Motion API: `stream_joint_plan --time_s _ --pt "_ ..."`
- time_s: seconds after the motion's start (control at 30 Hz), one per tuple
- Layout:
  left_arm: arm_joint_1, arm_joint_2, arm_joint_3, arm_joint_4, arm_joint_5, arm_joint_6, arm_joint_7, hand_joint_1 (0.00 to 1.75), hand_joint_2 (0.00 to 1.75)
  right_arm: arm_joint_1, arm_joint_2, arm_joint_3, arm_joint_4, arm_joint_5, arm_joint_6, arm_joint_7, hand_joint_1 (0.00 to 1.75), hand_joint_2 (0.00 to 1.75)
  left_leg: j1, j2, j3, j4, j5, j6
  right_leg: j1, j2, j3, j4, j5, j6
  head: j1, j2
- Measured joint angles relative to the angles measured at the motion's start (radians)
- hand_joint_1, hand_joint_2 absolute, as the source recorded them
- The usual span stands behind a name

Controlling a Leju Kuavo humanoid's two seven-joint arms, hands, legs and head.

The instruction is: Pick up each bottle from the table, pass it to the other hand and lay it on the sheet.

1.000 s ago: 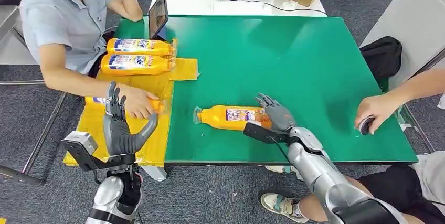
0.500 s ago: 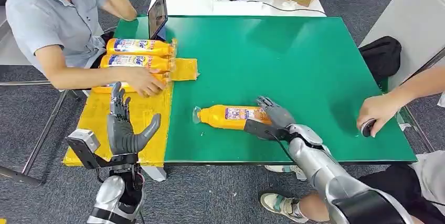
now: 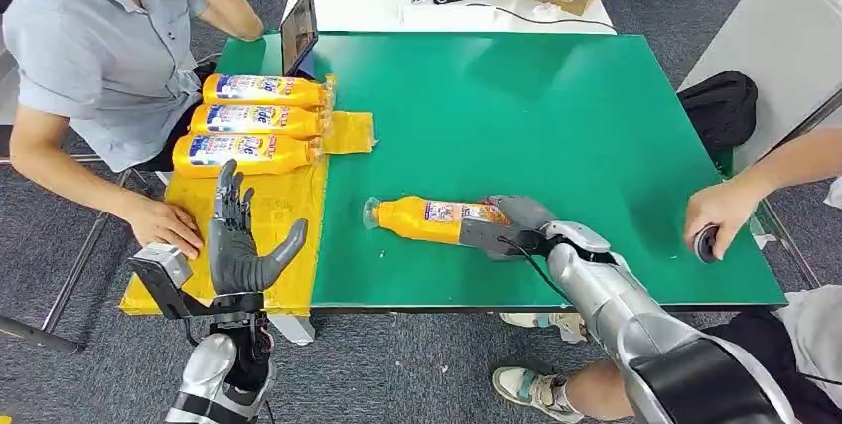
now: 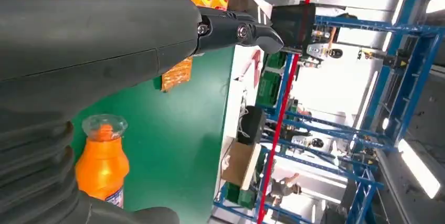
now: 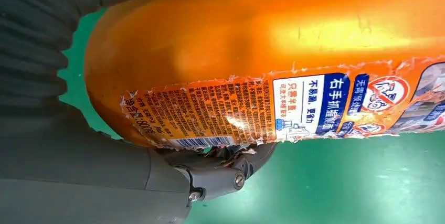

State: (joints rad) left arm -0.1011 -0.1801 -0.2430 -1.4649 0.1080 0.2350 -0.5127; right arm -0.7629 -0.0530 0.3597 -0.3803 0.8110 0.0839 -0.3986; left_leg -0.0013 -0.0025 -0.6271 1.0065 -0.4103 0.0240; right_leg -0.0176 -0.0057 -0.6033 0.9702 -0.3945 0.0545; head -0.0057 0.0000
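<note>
My right hand (image 3: 518,223) wraps the base end of the orange bottle (image 3: 434,218), which lies on its side on the green table (image 3: 556,116), cap pointing toward the yellow sheet (image 3: 268,220). My left hand (image 3: 238,245) is raised at the sheet's near edge, fingers spread, holding nothing. Three more bottles (image 3: 253,121) lie side by side at the sheet's far end, a person's hand (image 3: 167,225) resting on the sheet beside my left hand

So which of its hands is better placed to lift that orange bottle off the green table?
The right hand. Its fingers already wrap the base of the bottle lying on the table. The left hand is raised, open and empty, beside the yellow sheet, well away.
</note>
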Motion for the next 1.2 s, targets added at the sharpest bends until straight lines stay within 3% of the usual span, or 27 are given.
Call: stream_joint_plan --time_s 0.13,0.23,0.4,0.6,0.77,1.03,1.2 --pt "0.0 0.001 0.0 0.002 0.004 -0.004 0.002 0.0 1.75 0.001 0.0 0.0 0.001 -0.013 0.005 -0.009 1.75 1.75 0.0 0.0 0.0 0.0 0.0 0.0 0.0 0.0 0.0 0.0 0.0 0.0 0.0 0.0" --pt "0.011 0.008 0.0 0.006 0.027 -0.03 -0.008 0.0 1.75 0.056 0.004 -0.049 -0.005 -0.205 0.037 -0.152 1.75 1.75 0.0 0.0 0.0 0.0 -0.001 0.0 0.0 0.0 0.0 0.0 0.0 0.0 0.0 0.0" --pt "0.045 0.008 0.001 -0.012 0.071 -0.065 -0.032 0.0 1.75 0.125 0.029 -0.124 -0.052 -0.354 0.024 -0.228 1.75 1.75 0.001 0.0 0.0 0.0 -0.001 0.0 0.001 0.0 0.0 0.0 0.0 0.0 0.0 0.0" --pt "0.153 0.008 0.018 -0.075 0.141 -0.173 -0.043 0.0 1.75 0.372 0.123 -0.254 -0.406 -0.673 -0.076 -0.21 1.75 1.75 0.002 -0.002 -0.004 0.0 -0.001 -0.001 0.001 -0.001 -0.003 0.0 -0.002 -0.001 0.0 0.0" --pt "0.169 -0.001 0.024 -0.065 0.163 -0.199 -0.043 0.0 1.75 0.489 0.144 -0.272 -0.621 -0.594 -0.266 -0.277 1.75 1.75 0.001 -0.003 -0.006 0.0 -0.002 -0.001 0.0 -0.001 -0.005 0.0 -0.003 0.0 0.0 0.0" --pt "0.166 -0.005 0.023 -0.04 0.114 -0.169 -0.052 0.0 1.75 0.53 0.15 -0.272 -0.691 -0.579 -0.282 -0.29 1.75 1.75 0.0 -0.001 -0.006 0.0 -0.002 -0.001 0.0 -0.001 -0.005 0.0 -0.001 -0.001 0.0 0.0" --pt "0.127 -0.005 -0.004 0.01 0.075 -0.199 -0.074 0.0 1.75 0.456 0.174 -0.198 -0.684 -0.602 -0.261 -0.297 1.75 1.75 0.001 0.0 -0.006 0.0 -0.001 -0.001 0.0 0.0 -0.006 0.001 -0.001 -0.001 0.0 0.0"
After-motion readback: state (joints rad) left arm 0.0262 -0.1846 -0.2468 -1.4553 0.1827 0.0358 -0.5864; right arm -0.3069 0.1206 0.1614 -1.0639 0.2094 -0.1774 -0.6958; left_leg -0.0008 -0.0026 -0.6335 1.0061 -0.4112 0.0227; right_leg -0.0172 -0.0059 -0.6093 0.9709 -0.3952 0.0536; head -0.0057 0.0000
